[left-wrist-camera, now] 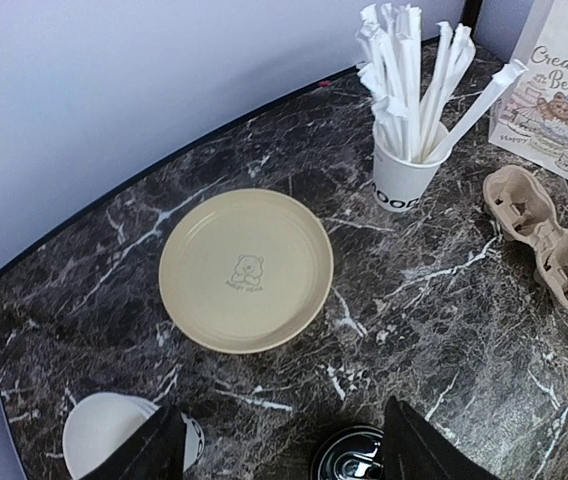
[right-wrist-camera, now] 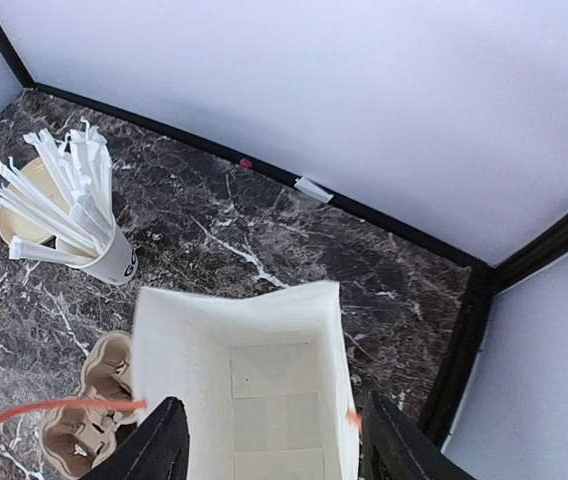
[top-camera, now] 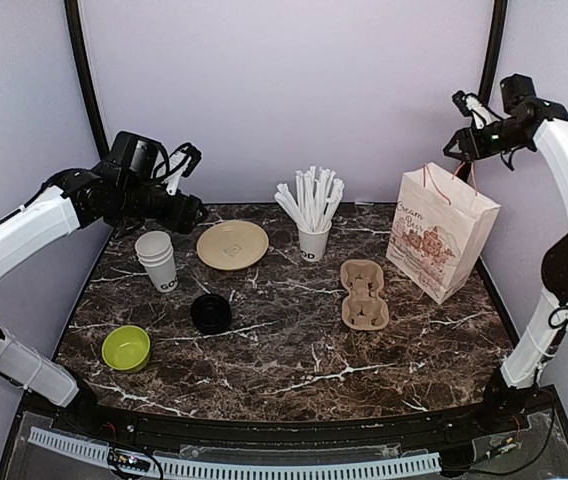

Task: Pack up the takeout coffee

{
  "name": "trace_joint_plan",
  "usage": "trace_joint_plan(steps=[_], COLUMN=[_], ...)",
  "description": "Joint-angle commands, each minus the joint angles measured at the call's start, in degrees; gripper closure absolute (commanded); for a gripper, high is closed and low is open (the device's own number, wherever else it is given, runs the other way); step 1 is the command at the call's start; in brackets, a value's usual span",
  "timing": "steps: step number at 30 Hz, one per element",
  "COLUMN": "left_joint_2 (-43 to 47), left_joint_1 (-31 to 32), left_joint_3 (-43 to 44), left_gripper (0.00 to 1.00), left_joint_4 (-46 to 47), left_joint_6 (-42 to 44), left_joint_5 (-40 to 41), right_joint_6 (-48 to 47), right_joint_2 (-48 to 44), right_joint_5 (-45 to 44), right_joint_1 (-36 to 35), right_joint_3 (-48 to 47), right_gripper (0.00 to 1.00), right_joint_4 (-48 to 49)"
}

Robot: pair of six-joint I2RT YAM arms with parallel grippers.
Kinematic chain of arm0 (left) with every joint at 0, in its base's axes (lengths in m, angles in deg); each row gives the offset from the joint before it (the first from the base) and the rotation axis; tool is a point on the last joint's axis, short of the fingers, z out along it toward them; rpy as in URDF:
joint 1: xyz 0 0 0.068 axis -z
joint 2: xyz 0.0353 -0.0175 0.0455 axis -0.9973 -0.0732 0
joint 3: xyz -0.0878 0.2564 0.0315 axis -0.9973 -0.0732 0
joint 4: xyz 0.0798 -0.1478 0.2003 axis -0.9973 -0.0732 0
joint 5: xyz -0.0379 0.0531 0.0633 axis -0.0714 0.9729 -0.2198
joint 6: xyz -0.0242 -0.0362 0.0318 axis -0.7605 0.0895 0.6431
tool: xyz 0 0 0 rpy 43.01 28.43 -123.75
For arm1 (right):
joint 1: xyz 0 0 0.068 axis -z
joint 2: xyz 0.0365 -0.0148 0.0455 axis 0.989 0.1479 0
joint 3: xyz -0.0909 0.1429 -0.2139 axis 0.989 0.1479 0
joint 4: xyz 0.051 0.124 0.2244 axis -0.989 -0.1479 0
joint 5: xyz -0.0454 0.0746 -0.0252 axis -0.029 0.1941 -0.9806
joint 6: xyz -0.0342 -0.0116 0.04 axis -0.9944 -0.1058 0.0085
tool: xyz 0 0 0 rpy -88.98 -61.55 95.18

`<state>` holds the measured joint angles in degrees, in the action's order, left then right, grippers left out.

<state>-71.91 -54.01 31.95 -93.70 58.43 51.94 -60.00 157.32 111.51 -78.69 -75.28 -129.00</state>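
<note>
The takeout coffee is out of view; no lidded cup shows anywhere. A stack of lidless white printed cups point(top-camera: 157, 260) point(left-wrist-camera: 99, 435) stands at the left, with a stack of black lids point(top-camera: 210, 313) point(left-wrist-camera: 349, 462) in front of it. My left gripper point(top-camera: 196, 212) point(left-wrist-camera: 282, 412) hovers open above the table between cups and lids, holding nothing. A white printed paper bag point(top-camera: 442, 235) point(right-wrist-camera: 264, 340) with orange handles stands open at the right, its inside empty. My right gripper point(top-camera: 457, 150) point(right-wrist-camera: 274, 400) hangs open high over the bag's mouth.
A brown pulp cup carrier point(top-camera: 364, 295) point(left-wrist-camera: 544, 235) point(right-wrist-camera: 89, 400) lies left of the bag. A white cup of wrapped straws point(top-camera: 312, 215) point(left-wrist-camera: 404, 170) point(right-wrist-camera: 114, 255) and a cream plate point(top-camera: 232, 245) point(left-wrist-camera: 246, 268) stand at the back. A green bowl point(top-camera: 126, 348) sits front left.
</note>
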Motion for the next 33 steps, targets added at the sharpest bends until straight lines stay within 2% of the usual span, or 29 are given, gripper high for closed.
trace_joint_plan(steps=[1, 5, 7, 10, 15, 18, 22, 25, 28, 33], left_joint_2=[0.0, -3.7, -5.6, -7.3, -9.8, -12.1, -14.5, -15.9, -17.3, -18.6], left_joint_1=[0.2, -1.5, -4.4, -8.0, -9.6, -9.8, -10.0, -10.1, -10.2, -10.4], left_joint_3=[4.1, 8.3, 9.6, 9.9, 10.1, 10.2, 11.2, 12.2, 13.1, 13.6], left_gripper=[0.32, 0.39, 0.43, 0.42, 0.37, 0.39, 0.49, 0.54, 0.59, 0.59], left_joint_4=[-10.4, -17.8, -19.6, -20.6, -21.9, -22.3, -22.6, -23.5, -24.6, -24.9], left_joint_6=[-5.9, -7.9, -8.6, -9.3, -9.0, -8.8, -8.3, -8.6, -8.7, -9.0], left_joint_5=[8.4, 11.7, 9.0, 4.2, 3.4, 4.2, 5.5, 7.5, 9.0, 9.7], right_joint_6=[1.6, -0.7, -2.6, -3.9, -2.4, -3.9, -4.8, -3.3, -3.4, -3.7], right_joint_2=[-13.8, -23.8, -27.6, -32.1, -36.0, -37.5, -37.2, -37.3, -37.4, -36.5], right_joint_5=[-1.4, 3.9, 7.9, 12.6, 11.6, 10.6, 10.8, 12.9, 13.4, 12.2], right_joint_1=[-0.1, -1.7, -4.9, -11.8, -22.1, -26.1, -28.8, -29.0, -29.0, -29.0], right_joint_3=[8.6, 18.6, 22.4, 29.5, 44.3, 55.9, 69.4, 73.7, 75.1, 78.3], right_gripper=[0.41, 0.42, 0.43, 0.46, 0.49, 0.50, 0.54, 0.55, 0.55, 0.57], right_joint_4=[6.2, 9.4, 9.6, 10.3, 17.4, 24.1, 33.5, 38.3, 38.9, 41.6])
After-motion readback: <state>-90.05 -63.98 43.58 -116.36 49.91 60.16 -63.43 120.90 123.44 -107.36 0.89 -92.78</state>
